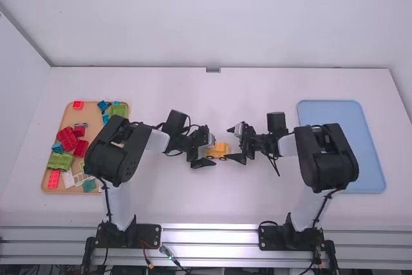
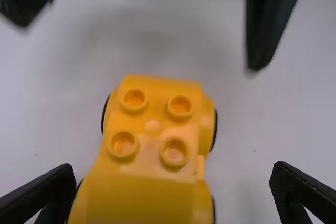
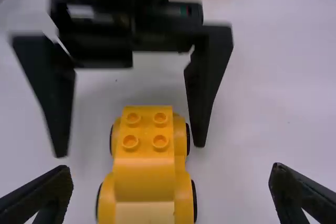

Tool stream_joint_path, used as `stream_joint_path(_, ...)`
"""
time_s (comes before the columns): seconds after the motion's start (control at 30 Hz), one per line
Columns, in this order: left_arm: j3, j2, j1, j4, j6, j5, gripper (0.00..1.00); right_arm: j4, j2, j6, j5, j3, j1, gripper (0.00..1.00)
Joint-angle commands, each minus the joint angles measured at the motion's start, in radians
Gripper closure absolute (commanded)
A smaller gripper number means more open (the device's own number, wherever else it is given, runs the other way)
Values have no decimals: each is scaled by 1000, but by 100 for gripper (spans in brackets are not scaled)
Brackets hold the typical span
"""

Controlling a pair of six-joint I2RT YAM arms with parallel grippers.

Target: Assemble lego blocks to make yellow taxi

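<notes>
"Yellow taxi (image 1: 219, 150), where does it stand, please?"

"It stands on its wheels on the white table (image 1: 219, 204), near the middle, between the two grippers. One part carries four round studs on its top, and the dark wheels look out at the sides."

"And how is the left gripper (image 1: 211, 151)?"

"It is released. Its fingers are spread wide apart, one at each side of the car."

"The right gripper (image 1: 230, 143) also?"

"Yes, this one is released too, with its fingers well apart, and it faces the left one."

"What is farther out?"

"At the left there is a tan tray (image 1: 95, 120), which contains red bricks (image 1: 67, 139), green bricks (image 1: 59, 161) and a white lattice piece (image 1: 80, 178). At the right lies a blue tray (image 1: 328, 111)."
</notes>
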Motion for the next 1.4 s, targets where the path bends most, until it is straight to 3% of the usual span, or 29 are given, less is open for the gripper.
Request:
stream_joint_path(0.0, 29, -121, 31, -83, 9, -10, 1, 84, 70, 171, 23, -10, 50, 1)
stream_joint_path(0.17, 61, -266, 105, -253, 68, -12, 1, 119, 96, 196, 63, 6, 106, 1)
stream_joint_path(0.37, 58, -363, 220, -312, 65, 9, 1, 117, 95, 286, 326, 27, 211, 0)
stream_joint_path(0.47, 58, -363, 233, -316, 66, 16, 1, 122, 95, 293, 386, 26, 233, 10)
stream_joint_path(0.5, 53, -363, 243, -315, 66, 26, 1, 118, 95, 293, 444, 26, 254, 24)
stream_joint_path(0.53, 51, -363, 244, -315, 66, 24, 1, 118, 95, 300, 469, 25, 262, 32)
stream_joint_path(0.6, 46, -362, 240, -311, 66, 23, 1, 118, 95, 299, 485, 26, 270, 40)
stream_joint_path(0.73, 37, -362, 241, -308, 77, 24, 1, 118, 84, 300, 483, 33, 268, 48)
stream_joint_path(0.83, 32, -362, 244, -307, 72, 24, 1, 86, 33, 326, 484, 43, 243, 48)
stream_joint_path(0.93, 26, -362, 242, -299, 72, 13, 1, -20, -51, 306, 493, 61, 195, 47)
stream_joint_path(1.0, 19, -362, 240, -283, 63, -31, 1, -209, -169, 289, 601, 101, 108, 48)
stream_joint_path(1.03, 19, -362, 240, -283, 64, -33, 1, -221, -176, 288, 611, 104, 103, 47)
stream_joint_path(1.13, 18, -362, 240, -282, 66, -66, 1, -436, -318, 287, 809, 154, -30, 48)
stream_joint_path(1.3, 18, -362, 240, -265, 65, -109, 1, -530, -428, 293, 886, 178, -223, 50)
stream_joint_path(1.37, 18, -362, 244, -244, 65, -134, 1, -527, -462, 322, 859, 176, -377, 49)
